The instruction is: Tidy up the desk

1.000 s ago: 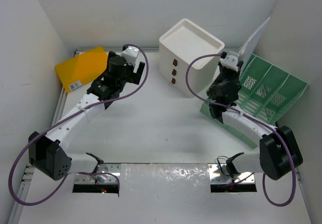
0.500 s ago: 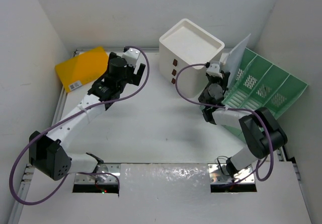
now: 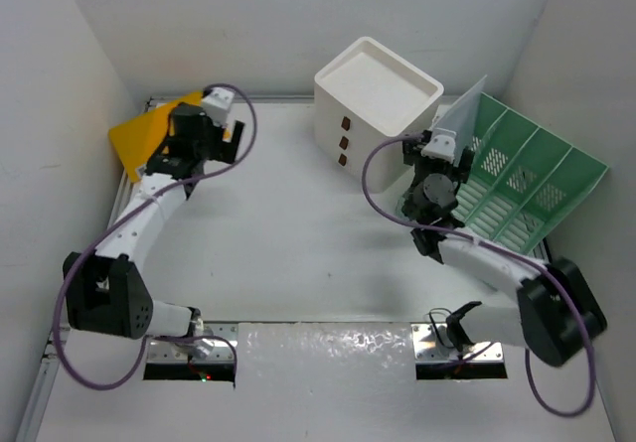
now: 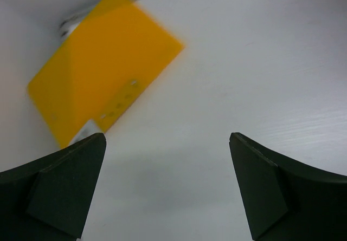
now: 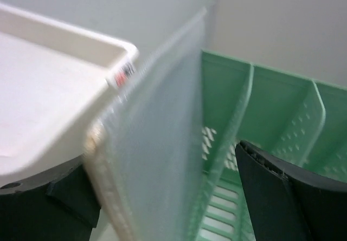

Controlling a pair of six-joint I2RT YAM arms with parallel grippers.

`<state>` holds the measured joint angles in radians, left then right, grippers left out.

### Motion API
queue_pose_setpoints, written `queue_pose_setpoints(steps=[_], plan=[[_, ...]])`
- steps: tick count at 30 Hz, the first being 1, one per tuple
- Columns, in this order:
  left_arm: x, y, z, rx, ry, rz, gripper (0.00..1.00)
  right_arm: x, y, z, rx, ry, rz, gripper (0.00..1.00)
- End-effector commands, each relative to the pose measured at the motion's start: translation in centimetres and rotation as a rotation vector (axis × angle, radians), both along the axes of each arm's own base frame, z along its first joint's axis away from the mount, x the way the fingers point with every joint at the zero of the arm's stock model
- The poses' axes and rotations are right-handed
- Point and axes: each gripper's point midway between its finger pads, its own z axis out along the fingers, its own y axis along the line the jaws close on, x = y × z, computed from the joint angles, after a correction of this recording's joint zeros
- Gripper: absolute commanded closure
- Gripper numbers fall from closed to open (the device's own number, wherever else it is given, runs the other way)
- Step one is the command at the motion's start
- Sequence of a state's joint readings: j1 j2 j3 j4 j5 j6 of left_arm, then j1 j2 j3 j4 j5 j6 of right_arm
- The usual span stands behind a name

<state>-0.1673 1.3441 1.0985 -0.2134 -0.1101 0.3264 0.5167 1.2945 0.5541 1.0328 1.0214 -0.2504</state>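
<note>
- Desk (image 3: 298, 253) is spread beneath both pairs of jaws; a yellow folder (image 4: 103, 73) is lying on it, close by the rail (image 4: 108, 8).
- Left gripper (image 4: 171, 189) is held with its jaws wide apart and nothing between them. The folder is found ahead of them, off toward the left finger, and is not yet reached.
- Folder's long axis is set slantwise to the line between those jaws, so a wrist turn is judged needed before an edge can be taken.
- Right gripper (image 5: 162, 197) is shown with jaws apart. A clear sheet (image 5: 157, 132) is stood upright between them, nearer the left finger, with a white box (image 5: 49, 89) on that side and a green rack (image 5: 260, 122) on the other.
- Left arm is judged far nearer the folder.
</note>
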Motion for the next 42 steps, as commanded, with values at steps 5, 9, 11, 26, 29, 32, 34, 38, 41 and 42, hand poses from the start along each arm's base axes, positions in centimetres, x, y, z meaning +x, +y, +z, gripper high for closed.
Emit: queue_pose_setpoints(steps=[5,9,11,26,29,32,34,38,41,42], plan=[[2.6,13.7,-6.2,0.394,0.180,0.307,0.06,0.2,9.0,3.6,0.052,0.112,0.578,0.09],[5.0,16.4,-8.7,-0.065,0.255,0.281,0.11,-0.6,14.1,3.8,0.102,0.185,0.846,0.11],[6.6,19.1,-8.1,-0.270,0.180,0.350,0.12,-1.1,15.3,3.3,0.133,0.197,0.899,0.13],[10.1,27.1,-11.4,-0.413,0.061,0.718,0.05,-2.3,13.3,1.7,0.162,0.191,0.809,0.13],[10.7,27.2,-12.1,-0.466,0.068,0.754,0.03,-2.5,13.4,1.6,0.167,0.193,0.815,0.14],[10.5,26.9,-14.0,-0.542,0.114,0.818,0.01,-2.7,13.7,1.6,0.182,0.188,0.832,0.15],[9.5,26.3,-15.7,-0.585,0.154,0.867,0.00,-2.8,13.9,1.4,0.187,0.191,0.842,0.15],[7.3,27.6,-16.3,-0.527,0.131,1.000,0.00,-3.2,14.1,1.0,0.188,0.197,0.855,0.16],[5.7,29.2,-16.2,-0.456,0.114,1.115,0.01,-3.4,14.4,0.9,0.185,0.198,0.869,0.16],[4.9,29.0,-16.7,-0.438,0.154,1.146,0.00,-3.4,14.5,0.8,0.185,0.199,0.874,0.16]])
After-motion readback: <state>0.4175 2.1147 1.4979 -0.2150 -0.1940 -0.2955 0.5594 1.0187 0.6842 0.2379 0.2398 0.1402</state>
